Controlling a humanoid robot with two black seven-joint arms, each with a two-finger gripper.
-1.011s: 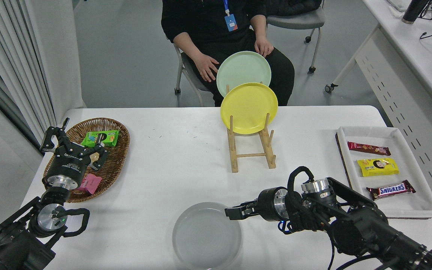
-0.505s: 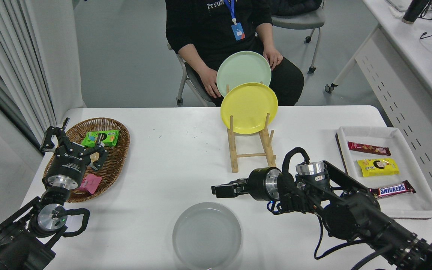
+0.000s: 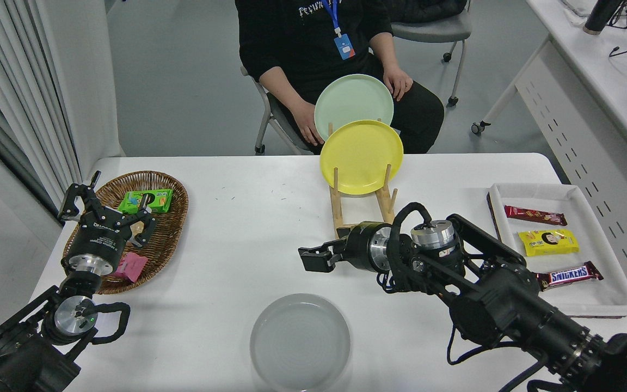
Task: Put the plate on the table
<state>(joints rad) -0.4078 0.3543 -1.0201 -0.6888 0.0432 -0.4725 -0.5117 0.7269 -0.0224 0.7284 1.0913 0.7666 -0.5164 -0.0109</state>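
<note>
The plate [image 3: 300,342] lies flat on the table [image 3: 248,239], close to the near edge and a little left of centre, its light-grey face up and nothing on it. My right gripper [image 3: 309,259] hangs above the tabletop beyond the plate and slightly to its right, well clear of the rim — it holds nothing, and my arm reaches in from the lower right corner, pointing leftward. From this angle I cannot tell whether those jaws stand apart or together; the fingertips read as one dark block.

My left gripper [image 3: 108,209] sits parked at the lower left, over the near rim of the wicker basket [image 3: 169,231], its fingers spread wide and empty. In the basket lie a green snack packet [image 3: 146,201] and a pink packet [image 3: 131,266].

Just beyond my right wrist stands the wooden rack [image 3: 365,215], carrying the yellow plate [image 3: 361,157] upright, with the mint-green plate [image 3: 352,103] upright behind it. At the right, the white tray [image 3: 591,302] holds three wrapped snack bars. A person [image 3: 319,49] in dark clothes sits at the far side, hands resting on their lap.
</note>
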